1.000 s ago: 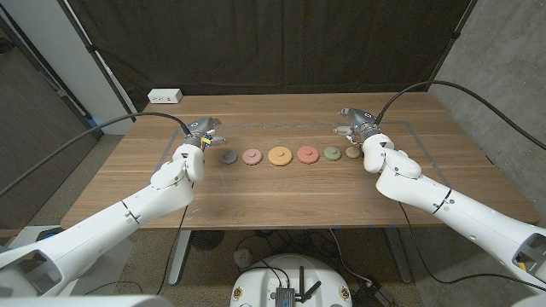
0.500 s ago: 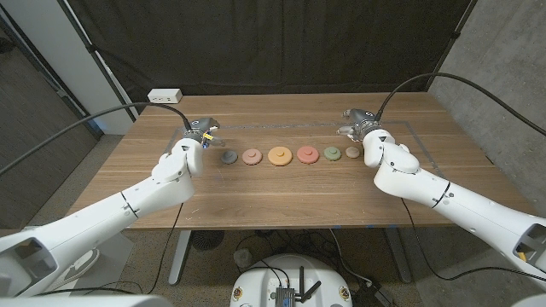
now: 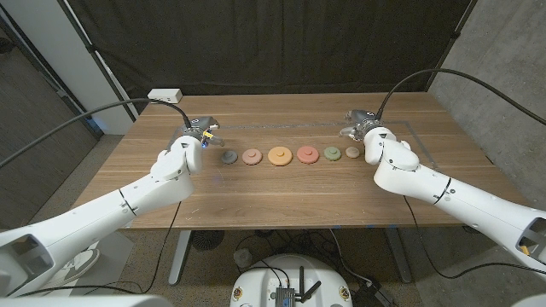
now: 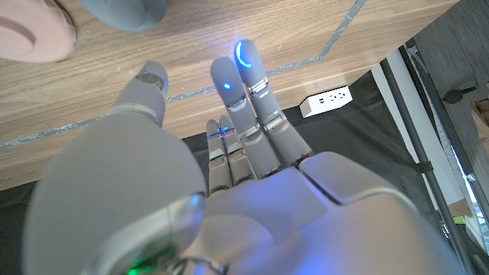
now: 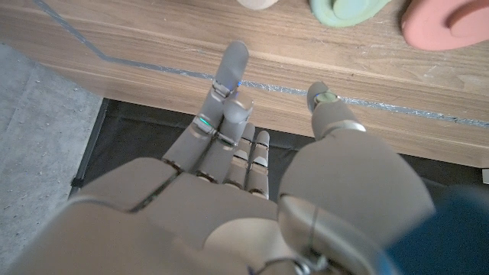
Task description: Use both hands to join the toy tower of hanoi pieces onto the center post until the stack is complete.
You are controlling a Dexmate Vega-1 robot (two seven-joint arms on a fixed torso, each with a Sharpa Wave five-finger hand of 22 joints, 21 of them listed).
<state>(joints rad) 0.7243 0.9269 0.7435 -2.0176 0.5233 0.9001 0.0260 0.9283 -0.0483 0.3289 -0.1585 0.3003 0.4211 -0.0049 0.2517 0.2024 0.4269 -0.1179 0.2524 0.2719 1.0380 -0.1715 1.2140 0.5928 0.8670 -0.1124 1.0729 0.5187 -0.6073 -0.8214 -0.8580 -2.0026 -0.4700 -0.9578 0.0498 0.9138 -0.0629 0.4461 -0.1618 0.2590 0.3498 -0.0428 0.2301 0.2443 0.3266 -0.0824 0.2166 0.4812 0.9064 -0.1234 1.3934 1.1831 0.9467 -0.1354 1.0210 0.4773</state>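
Note:
Several round toy pieces lie in a row across the table's middle: a dark grey disc, a pink disc, a wider orange piece, a red disc, a green disc and a small tan piece. My left hand hovers just behind the row's left end, its fingers stretched out and holding nothing. In the left wrist view the grey disc and the pink disc lie beyond my fingertips. My right hand hovers behind the right end, also empty, with the green disc and the red disc ahead of it.
A thin taped outline marks a rectangle on the wooden table. A white power strip lies at the far left corner. Black curtains hang behind the table. Cables run from both wrists off to the left and right sides.
Both forearms have swung slightly. Both hands stay almost in place. The pieces have not moved.

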